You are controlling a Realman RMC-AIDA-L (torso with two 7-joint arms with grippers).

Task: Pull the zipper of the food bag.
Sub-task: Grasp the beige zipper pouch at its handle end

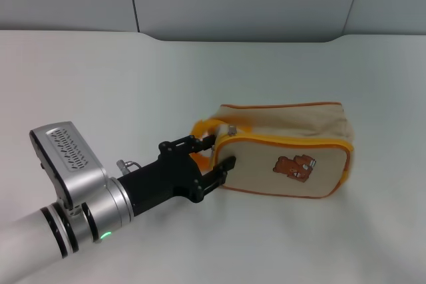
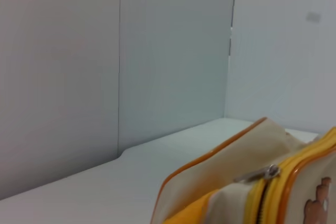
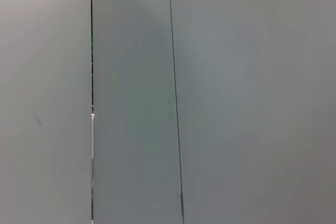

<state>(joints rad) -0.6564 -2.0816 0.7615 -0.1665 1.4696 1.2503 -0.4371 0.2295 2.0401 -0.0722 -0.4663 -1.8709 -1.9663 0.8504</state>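
1. Head view: nearest you is the silver forearm of the left arm, entering from the bench's near-left corner. Its black left gripper [image 1: 216, 153] reaches the left end of the food bag [image 1: 286, 157], fingers spread apart, one finger [image 1: 225, 166] against the bag's end panel, the other up by the orange strap loop [image 1: 205, 126]. It grips nothing that you can see.
2. Same view: the food bag lies on the white bench [image 1: 100, 84], right of the middle, bear patch [image 1: 295, 166] facing the near edge. The zipper [image 1: 232, 130] shows as a small grey tab at the bag's upper left corner, just beside the upper finger.
3. Left wrist view: the zipper [image 2: 258, 173] pull sticks out sideways from the zip line beside the yellow piping, untouched. No fingers show here.
4. Right wrist view: only grey wall panels; the right gripper is out of sight, so you cannot tell its state.
5. Judgement: you are in the grasp step. Next, close the fingers on the bag's left end, by the strap, then draw along the zip line.
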